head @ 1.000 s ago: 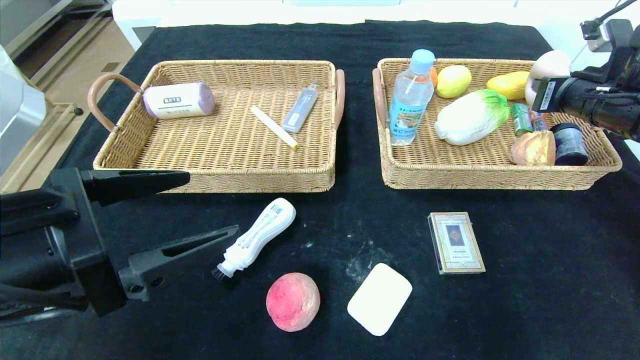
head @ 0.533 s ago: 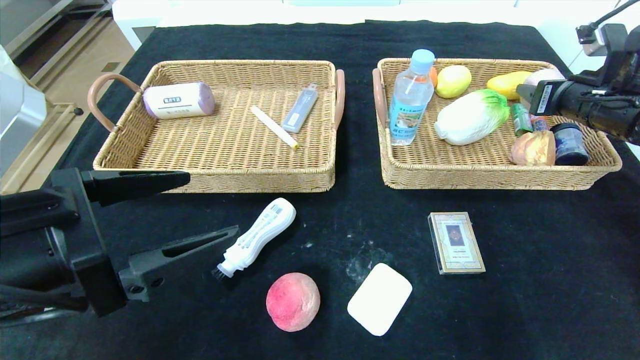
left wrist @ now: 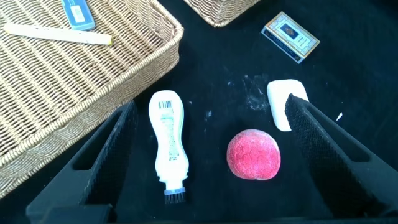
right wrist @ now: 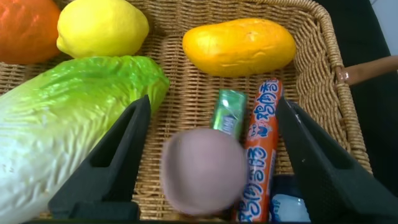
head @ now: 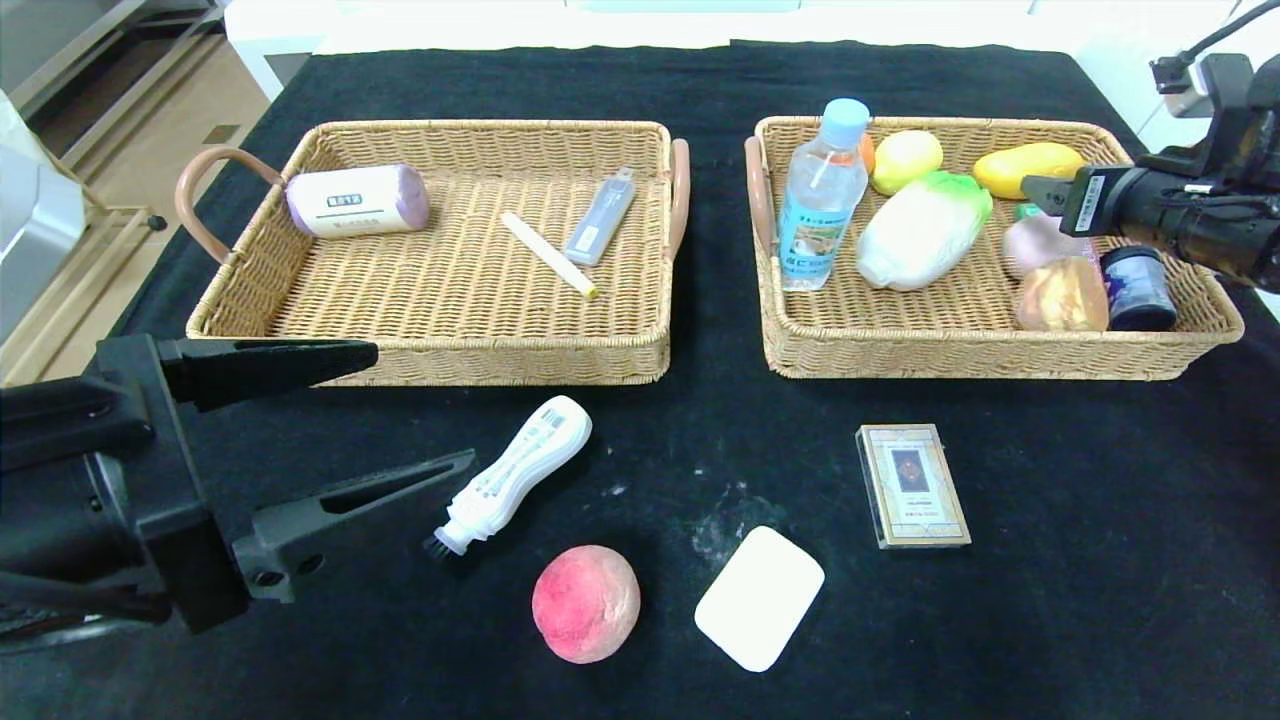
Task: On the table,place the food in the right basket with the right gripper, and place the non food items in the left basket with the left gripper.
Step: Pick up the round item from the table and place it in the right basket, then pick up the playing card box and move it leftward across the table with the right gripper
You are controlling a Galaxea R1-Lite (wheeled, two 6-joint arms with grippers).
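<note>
Table (head: pixel 1050 600) w/ black cloth carries both trays. Right basket (head: pixel 990 355) already packed w/ food; right gripper (right wrist: pixel 208 124) hangs over its far end, fingers wide, pink bun (right wrist: pixel 204 170) loose between them, apparently just let go. Left gripper (left wrist: pixel 208 130) waits low at near-left, fingers wide, framing white brush bottle (left wrist: pixel 168 143) & peach (left wrist: pixel 254 154) — probably lining up on the bottle for left basket (head: pixel 440 360).
</note>
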